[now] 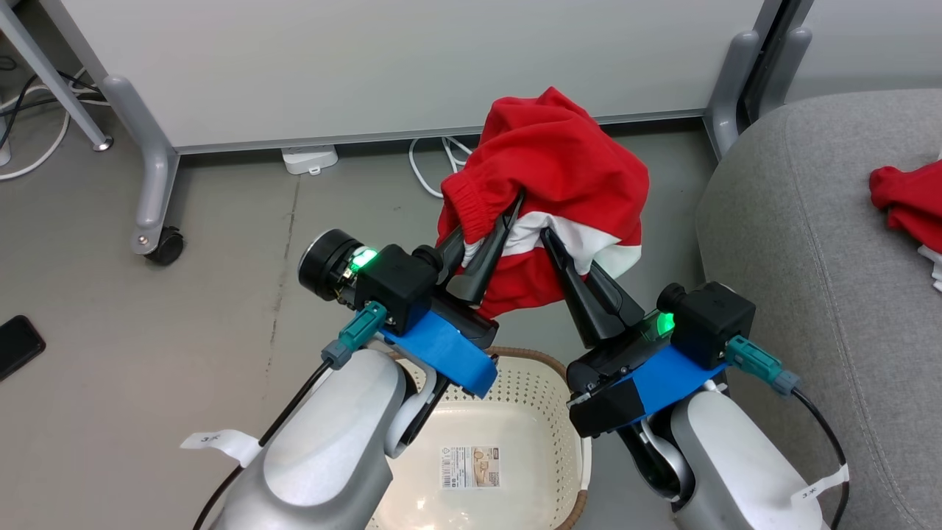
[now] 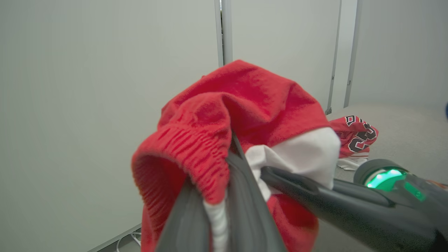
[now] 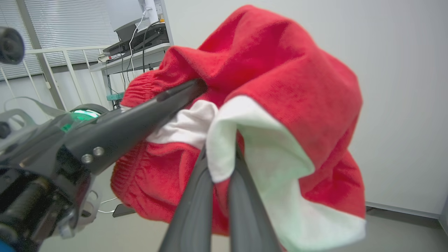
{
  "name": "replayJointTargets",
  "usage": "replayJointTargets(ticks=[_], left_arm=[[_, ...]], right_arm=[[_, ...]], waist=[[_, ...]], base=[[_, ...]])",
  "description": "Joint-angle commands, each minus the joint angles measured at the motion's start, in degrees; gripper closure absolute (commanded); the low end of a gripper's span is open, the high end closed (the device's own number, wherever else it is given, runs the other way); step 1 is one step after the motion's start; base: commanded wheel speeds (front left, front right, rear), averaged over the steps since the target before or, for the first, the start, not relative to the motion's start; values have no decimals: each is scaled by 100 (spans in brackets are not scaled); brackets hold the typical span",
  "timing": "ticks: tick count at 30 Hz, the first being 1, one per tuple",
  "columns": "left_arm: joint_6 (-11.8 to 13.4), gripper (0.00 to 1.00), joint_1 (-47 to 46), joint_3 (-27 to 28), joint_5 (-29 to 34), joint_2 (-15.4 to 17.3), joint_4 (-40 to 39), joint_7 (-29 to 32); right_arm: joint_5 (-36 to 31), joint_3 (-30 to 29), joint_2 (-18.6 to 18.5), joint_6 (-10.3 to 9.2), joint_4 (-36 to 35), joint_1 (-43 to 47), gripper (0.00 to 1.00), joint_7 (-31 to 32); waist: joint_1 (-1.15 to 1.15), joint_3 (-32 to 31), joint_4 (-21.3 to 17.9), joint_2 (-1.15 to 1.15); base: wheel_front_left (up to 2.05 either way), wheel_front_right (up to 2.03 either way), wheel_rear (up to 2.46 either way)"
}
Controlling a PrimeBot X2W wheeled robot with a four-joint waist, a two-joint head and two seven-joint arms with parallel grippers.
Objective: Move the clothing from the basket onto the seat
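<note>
Red shorts [image 1: 559,177] with white stripes hang bunched in the air above the floor, past the far end of the cream basket [image 1: 548,412]. My left gripper [image 1: 508,210] is shut on their elastic waistband [image 2: 196,147]. My right gripper [image 1: 548,237] is shut on a white-striped fold [image 3: 231,140] beside it. The basket sits below my forearms, and what I can see of its bottom is bare apart from a barcode sticker [image 1: 471,467]. The red jersey [image 1: 909,202] lies on the grey seat [image 1: 802,243] at the right; its black-and-white lettering [image 2: 360,134] shows in the left wrist view.
A white partition panel [image 1: 412,66] on grey castor legs [image 1: 151,184] stands ahead, with white cables [image 1: 434,158] and a power adapter [image 1: 309,158] at its foot. A black phone-like object [image 1: 16,346] lies on the floor at the left.
</note>
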Motion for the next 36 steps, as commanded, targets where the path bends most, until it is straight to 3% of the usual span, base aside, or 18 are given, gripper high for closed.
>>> replayJointTargets(ticks=[1,2,3,4,5,14,24,36], left_arm=[[-12,100,-3,8,-42,20,64,-28],[-12,91,-6,-1,-58,13,77,-29],[-12,58,-25,-3,-64,8,89,-29],[-12,3,-39,-6,-66,8,109,-28],[-12,0,-52,-8,-70,5,123,-28],[-12,0,-66,-30,-80,10,195,-28],[-13,0,28,-22,-29,53,221,-28],[-5,0,45,186,152,168,122,-28]], right_arm=[[34,-19,1,3,-20,-50,100,-2],[33,-18,1,3,-25,-53,100,-2],[30,-19,1,3,-30,-56,100,-2],[25,-24,1,3,-33,-63,100,-2],[19,-29,1,3,-36,-72,100,-2],[-114,-91,1,3,-97,-102,100,-2],[-287,-622,0,3,-244,-159,100,-3],[-531,-1207,0,3,-520,45,100,-2]], waist=[[0,1,2,0],[0,2,2,0],[0,5,2,0],[0,9,3,0],[0,13,4,0],[0,42,8,0],[0,192,-70,0],[0,496,-465,0]], base=[[0,0,0],[0,0,0],[0,0,0],[0,0,0],[0,0,0],[0,0,0],[0,0,0],[0,0,0]])
